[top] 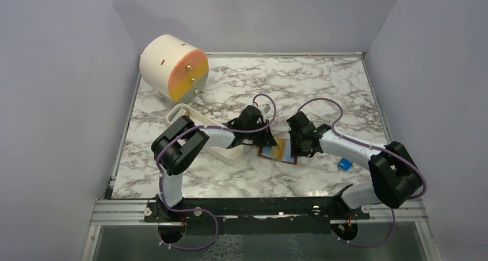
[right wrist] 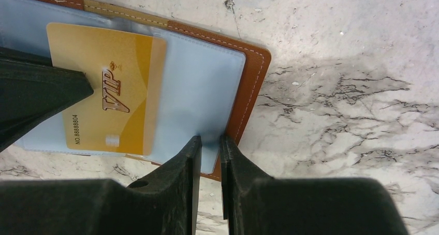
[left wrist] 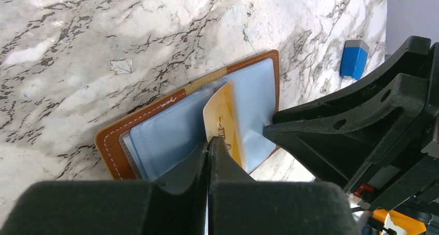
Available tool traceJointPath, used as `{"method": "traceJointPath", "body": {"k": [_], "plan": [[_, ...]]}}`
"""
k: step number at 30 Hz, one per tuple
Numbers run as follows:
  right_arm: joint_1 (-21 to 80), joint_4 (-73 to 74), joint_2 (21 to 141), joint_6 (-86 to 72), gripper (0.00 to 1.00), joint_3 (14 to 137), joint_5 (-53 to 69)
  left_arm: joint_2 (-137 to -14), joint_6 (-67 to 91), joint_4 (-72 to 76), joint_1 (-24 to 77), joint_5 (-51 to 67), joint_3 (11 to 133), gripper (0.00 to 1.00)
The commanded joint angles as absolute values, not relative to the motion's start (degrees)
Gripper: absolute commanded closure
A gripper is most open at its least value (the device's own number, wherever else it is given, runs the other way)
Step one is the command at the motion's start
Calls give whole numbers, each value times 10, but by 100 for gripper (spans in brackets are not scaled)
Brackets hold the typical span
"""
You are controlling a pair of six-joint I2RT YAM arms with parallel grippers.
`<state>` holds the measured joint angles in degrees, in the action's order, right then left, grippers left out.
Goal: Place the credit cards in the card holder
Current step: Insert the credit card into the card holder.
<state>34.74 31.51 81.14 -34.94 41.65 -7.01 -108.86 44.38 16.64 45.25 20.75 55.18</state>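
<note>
The card holder (right wrist: 253, 79) lies open on the marble desk (top: 322, 83) between both arms. The left tool (left wrist: 208, 142) is clenched on 1 orange-yellow credit card (right wrist: 111, 90) lying over the pale blue pockets. The right tool (right wrist: 208, 144) is part open at the holder's pocket edge.

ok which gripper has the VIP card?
The left gripper, shut on the edge of the orange-yellow VIP card. The right gripper is instead part open at the pale blue pocket of the card holder.

Marble-look table (top: 322, 83); white oblong tray (top: 183, 107) on my left half; cream drum (top: 167, 62) on its side, far-left corner, orange-pink face w/ three studs; small blue block (top: 345, 164) near-right, well apart from tray.
</note>
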Motion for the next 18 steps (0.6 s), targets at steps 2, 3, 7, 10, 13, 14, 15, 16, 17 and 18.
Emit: {"method": "traceJointPath", "body": {"k": [2, 3, 7, 10, 13, 14, 15, 16, 17, 18], "plan": [[346, 275, 829, -369, 80, 420, -46, -1096, 449, 150, 468, 185, 534, 100], [346, 275, 829, -369, 80, 421, -47, -1095, 452, 151, 470, 184, 533, 100], [345, 280, 820, -373, 80, 433, -52, -1087, 464, 151, 476, 180, 535, 99], [345, 285, 800, -377, 78, 443, -54, -1078, 464, 144, 476, 180, 543, 91], [341, 298, 789, -375, 78, 452, -67, -1061, 447, 109, 476, 165, 558, 80], [338, 299, 787, -373, 78, 451, -69, -1055, 442, 98, 476, 159, 562, 77], [336, 297, 785, -371, 78, 448, -70, -1050, 438, 88, 476, 154, 567, 75], [334, 292, 784, -370, 78, 444, -70, -1045, 431, 79, 476, 150, 572, 73], [332, 289, 784, -369, 78, 442, -67, -1042, 426, 73, 476, 148, 577, 71], [330, 285, 784, -368, 79, 440, -63, -1039, 422, 69, 476, 148, 580, 69]]}}
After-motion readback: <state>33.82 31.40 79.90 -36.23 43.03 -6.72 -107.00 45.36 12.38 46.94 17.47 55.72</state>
